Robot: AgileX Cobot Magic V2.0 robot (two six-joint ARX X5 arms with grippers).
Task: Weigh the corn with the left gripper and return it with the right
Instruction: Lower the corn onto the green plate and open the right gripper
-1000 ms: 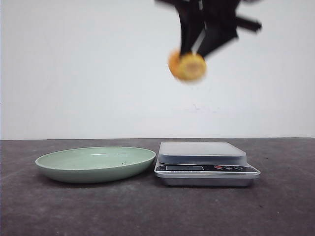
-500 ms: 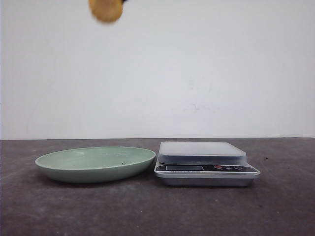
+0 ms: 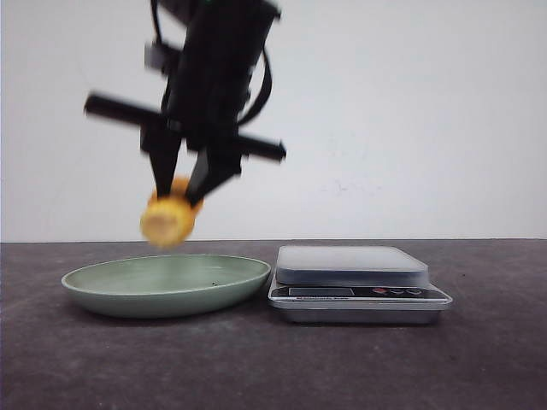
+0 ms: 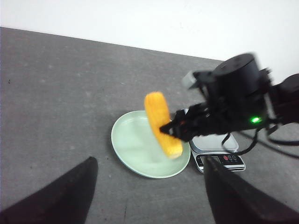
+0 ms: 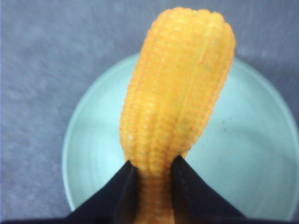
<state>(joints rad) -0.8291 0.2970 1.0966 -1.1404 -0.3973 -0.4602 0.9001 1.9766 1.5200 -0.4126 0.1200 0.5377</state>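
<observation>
One corn (image 3: 167, 219) cob held in air above green plate (image 3: 102, 290), clear of its surface. Right gripper (image 3: 182, 186) jaws clamped on cob's middle. Left gripper (image 4: 149, 196) fingers spread wide, empty, well apart. Scale (image 3: 352, 266) beside plate, bare.

This looks like a robotics lab or test station, not a lived-in kitchen. The bench (image 3: 77, 359) is a plain dark grey surface, matte and slightly speckled, set against a bare white wall (image 3: 444, 111) with no fittings or decoration. Only a staged set of props stands on it: a pale green plate (image 3: 102, 286) and, just beside it, a small digital kitchen scale (image 3: 359, 290) with a grey platform and buttons along its front. A black robot arm (image 4: 243, 100) with exposed cables and a lit green indicator works above them.
</observation>
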